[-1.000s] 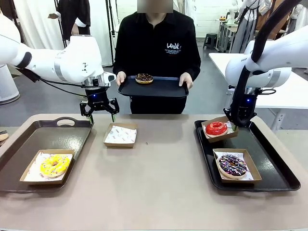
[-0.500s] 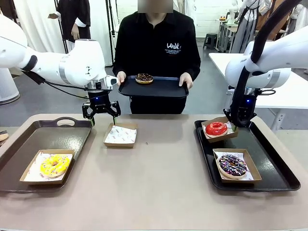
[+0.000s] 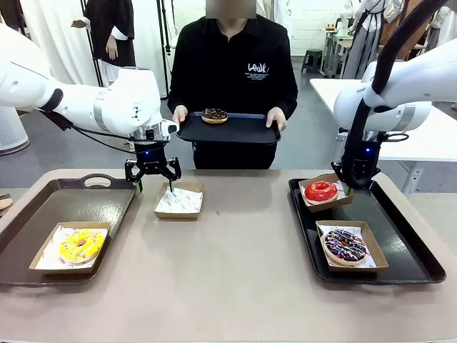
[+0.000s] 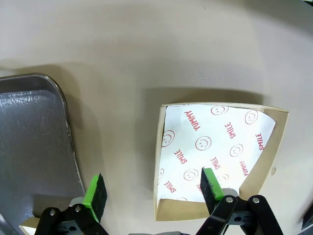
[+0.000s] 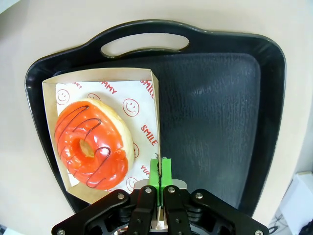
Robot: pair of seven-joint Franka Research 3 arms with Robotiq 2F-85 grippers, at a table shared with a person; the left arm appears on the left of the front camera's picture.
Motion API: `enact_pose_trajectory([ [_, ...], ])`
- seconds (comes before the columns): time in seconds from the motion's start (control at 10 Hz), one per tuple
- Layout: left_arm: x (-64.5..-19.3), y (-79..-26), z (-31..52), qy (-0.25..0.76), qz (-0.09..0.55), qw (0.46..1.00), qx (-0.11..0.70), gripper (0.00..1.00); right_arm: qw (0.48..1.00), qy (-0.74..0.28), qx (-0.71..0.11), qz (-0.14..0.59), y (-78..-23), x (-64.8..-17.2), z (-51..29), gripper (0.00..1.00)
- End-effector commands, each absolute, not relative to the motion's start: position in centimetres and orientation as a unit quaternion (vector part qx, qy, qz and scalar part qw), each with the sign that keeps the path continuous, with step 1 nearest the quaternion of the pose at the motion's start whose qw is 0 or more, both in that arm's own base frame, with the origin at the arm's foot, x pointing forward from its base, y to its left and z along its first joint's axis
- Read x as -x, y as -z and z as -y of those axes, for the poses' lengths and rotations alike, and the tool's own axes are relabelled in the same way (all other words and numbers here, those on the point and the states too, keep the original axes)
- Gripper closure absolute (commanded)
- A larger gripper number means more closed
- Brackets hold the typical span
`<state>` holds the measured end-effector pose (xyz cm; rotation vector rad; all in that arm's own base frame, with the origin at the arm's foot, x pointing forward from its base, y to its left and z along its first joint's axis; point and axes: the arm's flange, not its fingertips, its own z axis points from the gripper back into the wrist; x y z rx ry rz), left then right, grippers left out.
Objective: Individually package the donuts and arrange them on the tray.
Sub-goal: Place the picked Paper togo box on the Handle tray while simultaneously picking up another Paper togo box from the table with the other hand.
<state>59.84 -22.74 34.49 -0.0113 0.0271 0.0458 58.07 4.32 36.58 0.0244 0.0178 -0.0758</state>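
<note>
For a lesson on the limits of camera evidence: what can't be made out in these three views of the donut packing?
- Front view: the right gripper fingertips, hidden behind the red donut's box.
- Left wrist view: the empty box near wall, partly hidden by the left gripper.
- Front view: the icing pattern on the chocolate donut on the person's tray, too small.

empty paper-lined box (image 3: 178, 201), grey tray (image 3: 71, 207), black tray (image 3: 400, 243)

Left claw (image 3: 153, 176) spread wide; right claw (image 3: 348, 187) pinched closed.
</note>
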Motion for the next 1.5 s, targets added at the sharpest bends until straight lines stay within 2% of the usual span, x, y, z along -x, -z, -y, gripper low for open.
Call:
enact_pose_trajectory([
  [0.0, -60.1, -34.4, 22.9, -0.007, -0.006, 1.000, -0.004, 0.00, 0.999, 0.044, 0.002, 0.003, -36.3, -58.1, -4.7, 0.99],
  [0.3, -60.1, -34.1, 22.9, -0.001, -0.007, 1.000, 0.000, 0.00, 0.999, 0.046, 0.003, 0.003, -36.3, -58.0, -4.7, 0.99],
  [0.4, -60.1, -34.1, 22.9, 0.003, -0.006, 1.000, 0.001, 0.50, 0.999, 0.045, 0.000, 0.002, -36.3, -58.0, -4.7, 0.93],
  [0.5, -60.1, -34.0, 22.9, 0.004, -0.010, 1.000, 0.001, 0.60, 0.999, 0.043, -0.001, -0.001, -36.3, -58.0, -4.7, 0.44],
  [0.6, -60.1, -34.1, 22.9, 0.005, -0.012, 1.000, 0.003, 1.00, 0.999, 0.044, -0.002, -0.002, -36.4, -58.0, -4.7, 0.33],
  [0.7, -60.1, -34.1, 22.9, 0.005, -0.013, 1.000, 0.004, 0.64, 0.999, 0.044, -0.002, -0.003, -36.4, -58.0, -4.7, 0.00],
  [0.8, -60.1, -34.1, 22.9, 0.006, -0.015, 1.000, 0.006, 1.00, 0.999, 0.044, -0.004, -0.005, -36.4, -58.1, -4.7, 0.00],
  [0.9, -60.1, -34.0, 22.9, 0.007, -0.017, 1.000, 0.006, 1.00, 0.999, 0.044, -0.006, -0.007, -36.3, -58.0, -4.7, 0.00],
  [1.0, -60.2, -33.7, 22.9, 0.007, -0.020, 1.000, 0.006, 1.00, 0.999, 0.042, -0.008, -0.008, -36.3, -58.0, -4.7, 0.16],
  [1.1, -60.2, -33.3, 22.9, 0.007, -0.025, 1.000, 0.006, 1.00, 0.999, 0.041, -0.010, -0.008, -36.3, -58.0, -4.8, 0.06],
  [1.2, -60.2, -33.1, 22.9, 0.008, -0.027, 1.000, 0.007, 1.00, 0.999, 0.039, -0.012, -0.011, -36.3, -58.0, -4.8, 0.00],
  [1.4, -60.2, -33.1, 22.8, 0.010, -0.028, 1.000, 0.009, 1.00, 0.999, 0.036, -0.015, -0.011, -36.3, -57.9, -4.8, 0.00],
])
